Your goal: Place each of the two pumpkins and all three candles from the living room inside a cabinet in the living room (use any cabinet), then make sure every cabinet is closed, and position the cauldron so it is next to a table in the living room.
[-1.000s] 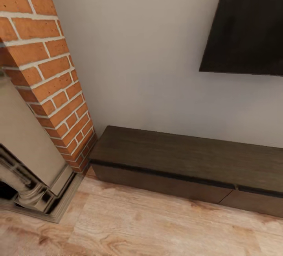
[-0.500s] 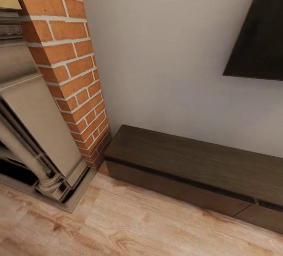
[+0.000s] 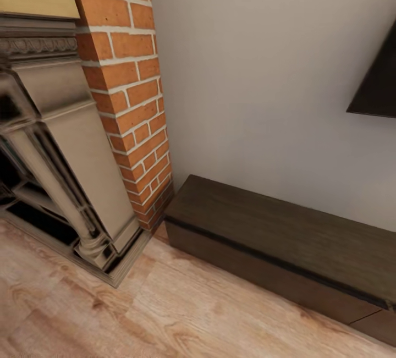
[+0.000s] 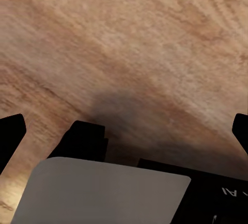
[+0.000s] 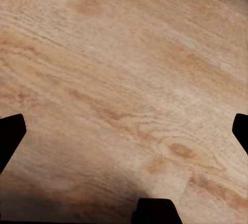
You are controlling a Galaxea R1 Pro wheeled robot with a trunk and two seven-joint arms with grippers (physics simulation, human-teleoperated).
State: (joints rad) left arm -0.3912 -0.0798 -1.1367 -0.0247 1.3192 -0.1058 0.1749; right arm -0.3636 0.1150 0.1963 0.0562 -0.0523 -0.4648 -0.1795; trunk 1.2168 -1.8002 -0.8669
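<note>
The cabinet (image 3: 286, 231), a long low dark-brown console, stands against the grey wall at the right of the head view. Its drawer fronts look flush and shut. My left gripper (image 4: 124, 131) hangs open over bare wood floor, its black fingertips (image 4: 10, 133) spread far apart with nothing between them. My right gripper (image 5: 124, 131) is open in the same way above the floor, fingertips (image 5: 11, 131) wide. The pumpkins, candles, cauldron and table are out of view.
A brick fireplace column (image 3: 132, 99) with a pale stone surround (image 3: 66, 154) stands left of the cabinet, its base jutting onto the floor. A corner of the wall TV (image 3: 379, 88) hangs at the right. Wood floor (image 3: 165, 314) spreads in front.
The whole head view has shifted: the camera turned left. More of the fireplace surround shows now, and the TV and cabinet have slid toward the right edge. Nothing in the room moved.
</note>
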